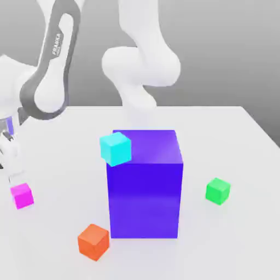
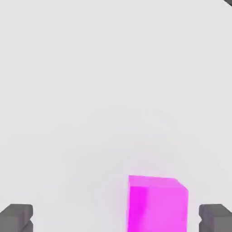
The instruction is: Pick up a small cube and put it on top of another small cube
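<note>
In the exterior view, the white desk (image 1: 235, 240) carries a large blue-purple block (image 1: 145, 199) near its middle. The magenta cube (image 1: 22, 196) rests on the desk at the exterior view's left, well apart from the block. The arm (image 1: 52, 65) reaches down on that same side, and its jaws (image 1: 16, 174) hang just above the magenta cube. At the exterior view's right, the green cube (image 1: 217, 191) sits alone on the desk, beyond the block, with nothing on top of it. The orange cube (image 1: 93, 241) stands near the block's lower corner on the exterior view's left side. The cyan cube (image 1: 115, 149) appears against the block's upper edge on that side; whether it touches the block I cannot tell.

In the hand view, the jaws are spread wide and grip nothing. The magenta cube appears between the two fingers (image 2: 16, 218), with a gap on either side of it.
</note>
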